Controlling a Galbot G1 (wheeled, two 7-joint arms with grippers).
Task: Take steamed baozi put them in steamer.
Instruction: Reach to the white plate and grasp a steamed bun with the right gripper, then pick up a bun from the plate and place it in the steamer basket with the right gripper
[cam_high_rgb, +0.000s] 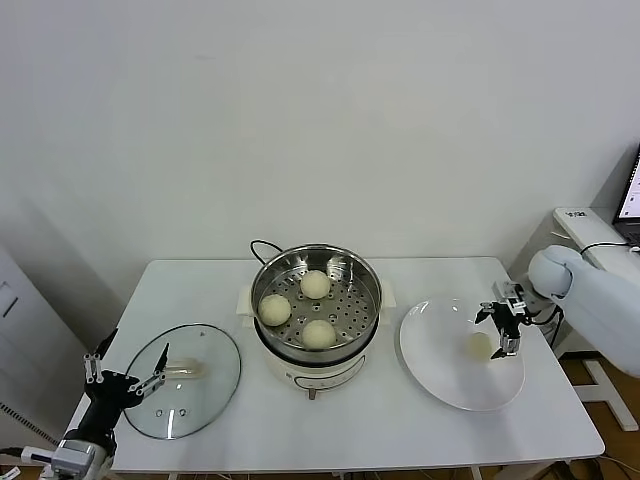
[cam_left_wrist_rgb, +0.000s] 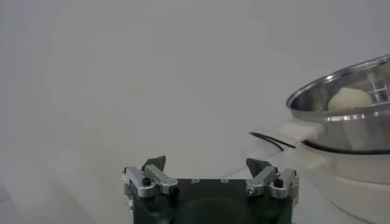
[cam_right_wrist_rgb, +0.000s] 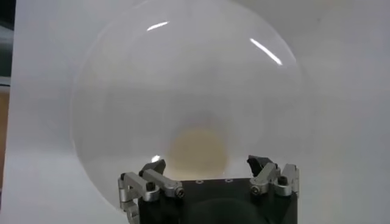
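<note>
Steamer (cam_high_rgb: 316, 300): we saw it standing mid-table on its white pot base (cam_high_rgb: 312, 372), and we place everything else by it.
Baozi in the steamer: we counted three on the perforated floor, one toward the wall (cam_high_rgb: 315, 284), one on the robot's left side (cam_high_rgb: 274, 310), one at the near edge (cam_high_rgb: 319, 334).
Fourth baozi (cam_high_rgb: 480, 345): we found it on the white plate (cam_high_rgb: 440, 370), which sat just beside the steamer on the robot's right.
Right gripper (cam_high_rgb: 505, 325): we saw it hanging right over that baozi, fingers spread wide and holding nothing; in the right wrist view the bun (cam_right_wrist_rgb: 197, 152) lay beyond the fingertips (cam_right_wrist_rgb: 259, 163).
Left gripper (cam_high_rgb: 127, 378): we saw it idle well to the steamer's left, fingers spread, empty, at the outer rim of the glass lid (cam_high_rgb: 195, 395).
Black cord (cam_high_rgb: 262, 245): we saw it looping behind the steamer.
</note>
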